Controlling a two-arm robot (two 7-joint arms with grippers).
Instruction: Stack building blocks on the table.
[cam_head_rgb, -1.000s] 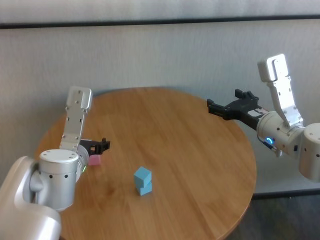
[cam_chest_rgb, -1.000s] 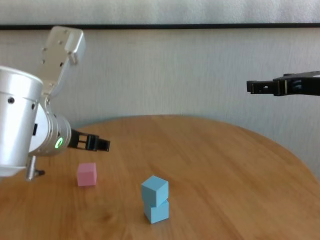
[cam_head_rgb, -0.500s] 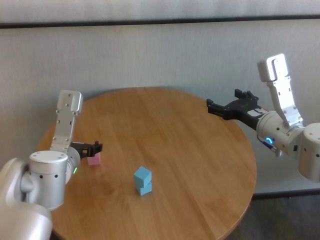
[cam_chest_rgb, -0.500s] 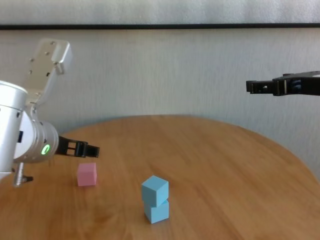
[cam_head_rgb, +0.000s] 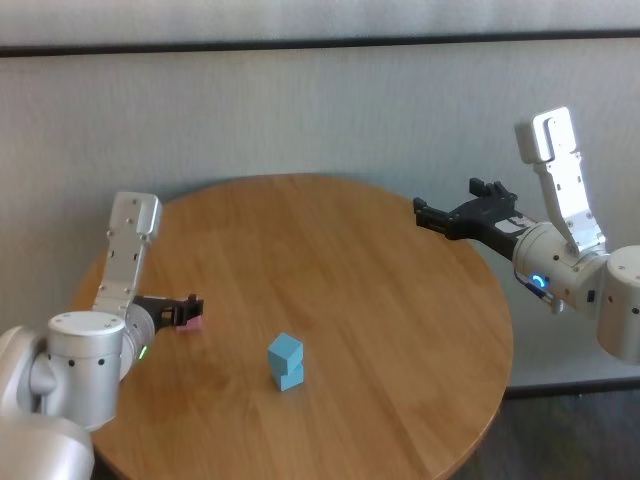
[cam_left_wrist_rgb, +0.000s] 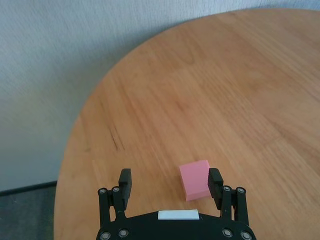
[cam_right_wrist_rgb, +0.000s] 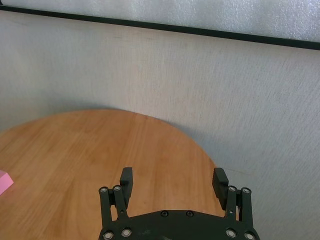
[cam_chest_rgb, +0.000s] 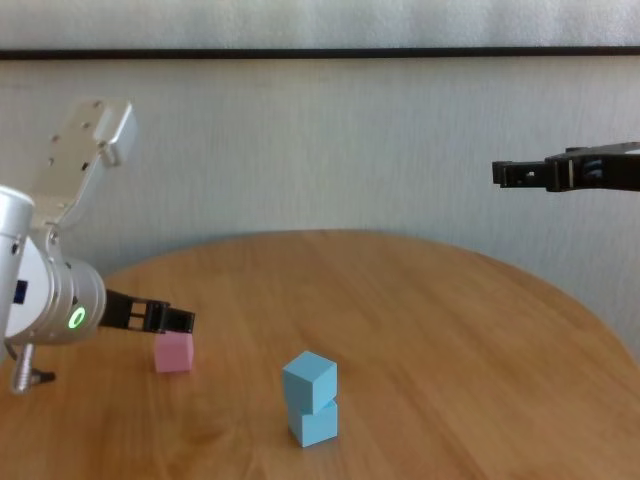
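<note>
With two blue blocks (cam_head_rgb: 285, 362) already stacked mid-worktop (cam_head_rgb: 380, 300), we bring our wide-open left claw (cam_left_wrist_rgb: 170, 184) around the pink block (cam_left_wrist_rgb: 195, 179) at nine o'clock, still ungrasped, while our right claw (cam_head_rgb: 445, 216) hangs wide at two o'clock.

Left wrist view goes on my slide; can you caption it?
Open left pincer low over the table, pink block beside one finger, not yet gripped.

Warm orange-brown grain across the table (cam_head_rgb: 380, 300); two light blue cubes (cam_head_rgb: 285, 362), plain-faced; one pink cube (cam_left_wrist_rgb: 196, 180); black fingers on the left gripper (cam_left_wrist_rgb: 170, 182); pale grey wall (cam_head_rgb: 320, 110) behind.
</note>
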